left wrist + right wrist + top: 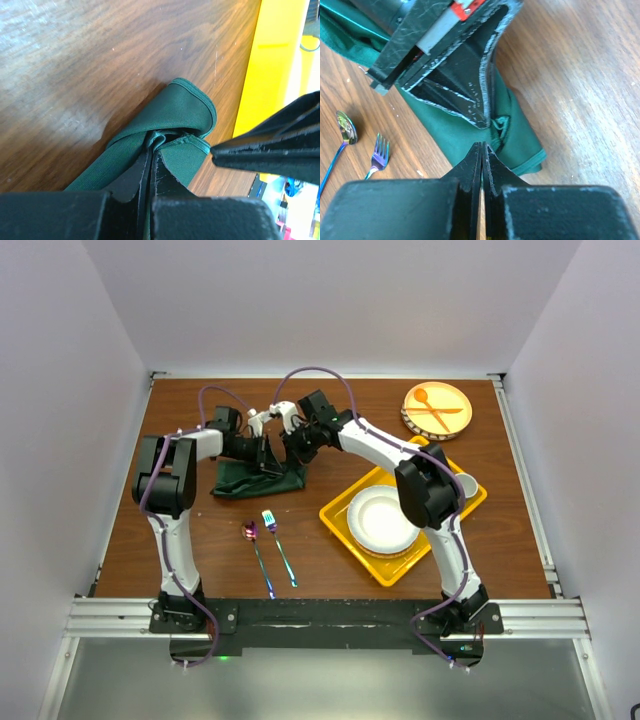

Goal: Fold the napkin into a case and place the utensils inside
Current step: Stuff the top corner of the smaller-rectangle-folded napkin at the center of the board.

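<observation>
I have the napkin bunched left of centre in the top view, half folded, no case yet. My left gripper is pinched on a fold, I judge to pin the layers; my right gripper is closed at the cloth edge, holding nothing I can see. The spoon and fork lie just below it

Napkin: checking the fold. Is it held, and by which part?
The left gripper pinches the napkin by a bunched fold near one corner; the right gripper is shut at its edge, hold unclear.
</observation>
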Action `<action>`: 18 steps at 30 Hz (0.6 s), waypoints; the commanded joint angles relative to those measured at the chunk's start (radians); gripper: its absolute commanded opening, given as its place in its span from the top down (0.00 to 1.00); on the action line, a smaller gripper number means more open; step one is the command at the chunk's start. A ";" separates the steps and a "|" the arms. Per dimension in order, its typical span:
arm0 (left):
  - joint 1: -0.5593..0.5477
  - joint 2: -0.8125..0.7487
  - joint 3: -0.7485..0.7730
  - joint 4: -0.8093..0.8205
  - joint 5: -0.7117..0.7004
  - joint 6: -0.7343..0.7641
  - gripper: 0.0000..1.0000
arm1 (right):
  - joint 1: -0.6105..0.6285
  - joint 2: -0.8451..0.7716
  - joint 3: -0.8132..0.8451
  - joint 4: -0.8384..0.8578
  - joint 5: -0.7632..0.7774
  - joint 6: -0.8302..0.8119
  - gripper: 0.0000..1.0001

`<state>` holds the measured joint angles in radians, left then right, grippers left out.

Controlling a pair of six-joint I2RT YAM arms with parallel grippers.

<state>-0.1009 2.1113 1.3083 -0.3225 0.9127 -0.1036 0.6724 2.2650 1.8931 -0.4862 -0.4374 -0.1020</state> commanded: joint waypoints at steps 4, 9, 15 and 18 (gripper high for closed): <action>-0.014 -0.031 -0.017 0.051 0.000 -0.053 1.00 | 0.007 -0.010 0.009 0.006 -0.010 -0.004 1.00; -0.013 -0.028 -0.043 0.042 -0.021 -0.036 1.00 | 0.004 -0.042 0.026 0.005 0.029 0.002 1.00; -0.013 -0.025 -0.040 0.043 -0.021 -0.035 1.00 | 0.004 -0.110 -0.084 0.075 0.063 -0.062 0.56; -0.013 -0.022 -0.038 0.042 -0.025 -0.031 1.00 | 0.006 -0.088 -0.077 0.069 0.088 -0.096 0.54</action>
<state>-0.1093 2.1071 1.2827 -0.2756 0.9180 -0.1398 0.6750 2.2295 1.8168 -0.4557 -0.3988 -0.1413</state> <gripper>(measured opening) 0.021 0.454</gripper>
